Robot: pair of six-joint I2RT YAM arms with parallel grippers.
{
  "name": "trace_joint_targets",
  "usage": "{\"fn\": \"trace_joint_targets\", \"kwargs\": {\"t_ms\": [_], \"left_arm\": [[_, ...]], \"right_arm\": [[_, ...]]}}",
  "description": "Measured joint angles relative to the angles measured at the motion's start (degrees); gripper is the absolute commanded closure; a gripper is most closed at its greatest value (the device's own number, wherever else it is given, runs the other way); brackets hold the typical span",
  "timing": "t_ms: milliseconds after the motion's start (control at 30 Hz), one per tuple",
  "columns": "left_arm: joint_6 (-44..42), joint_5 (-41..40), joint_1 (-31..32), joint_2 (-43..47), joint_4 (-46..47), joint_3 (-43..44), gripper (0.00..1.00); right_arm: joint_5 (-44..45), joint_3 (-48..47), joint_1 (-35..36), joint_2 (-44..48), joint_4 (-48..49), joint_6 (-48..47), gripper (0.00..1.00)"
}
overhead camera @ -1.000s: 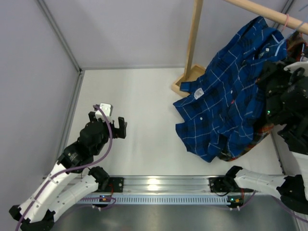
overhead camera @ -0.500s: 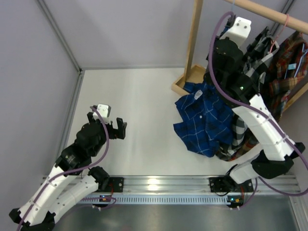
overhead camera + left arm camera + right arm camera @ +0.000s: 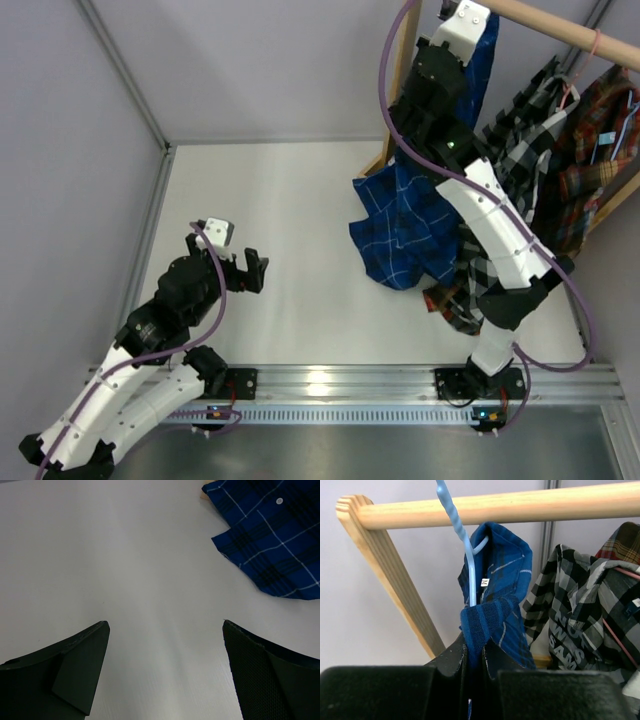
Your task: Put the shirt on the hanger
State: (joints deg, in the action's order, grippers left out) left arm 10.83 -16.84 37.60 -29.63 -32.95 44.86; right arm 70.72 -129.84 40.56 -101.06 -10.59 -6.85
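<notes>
My right gripper [image 3: 474, 652] pinched the shirt [image 3: 500, 605] at the hanger [image 3: 468, 565], just under the rod [image 3: 520, 507]; my left gripper [image 3: 165, 625] hung spread above the table [image 3: 100, 555].

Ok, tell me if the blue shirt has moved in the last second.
Yes. The blue shirt shifted left and gathered: its collar now hangs under the wooden rail, pinched in the right tool.

The top external camera looks down from above and behind the near edge of the desk [image 3: 280, 200], the left wrist camera skims it low toward the shirt [image 3: 270, 540], and the right wrist camera closely faces the wooden rail [image 3: 520, 505], both visible overhead.
</notes>
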Motion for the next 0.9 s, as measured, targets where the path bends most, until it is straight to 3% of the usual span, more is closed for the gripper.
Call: {"fn": "trace_joint_targets", "kwargs": {"t_ms": [300,533,900], "left_arm": [[0.00,1.01,0.00,-1.05,0.04,-0.11,0.02],[-0.02,1.11,0.00,-1.77,0.02,-0.42,0.02],[-0.07,1.42,-0.04,-1.79,0.04,-0.42,0.02]], "right_arm": [[-3.41,6.82,-7.80,-0.44,-0.96,8.48,1.00],[-8.09,6.05,-13.60,-1.18,-2.62,12.81,1.00],[-11.72,5.51,-13.86,-6.25,-3.52,17.73,1.00]]}}
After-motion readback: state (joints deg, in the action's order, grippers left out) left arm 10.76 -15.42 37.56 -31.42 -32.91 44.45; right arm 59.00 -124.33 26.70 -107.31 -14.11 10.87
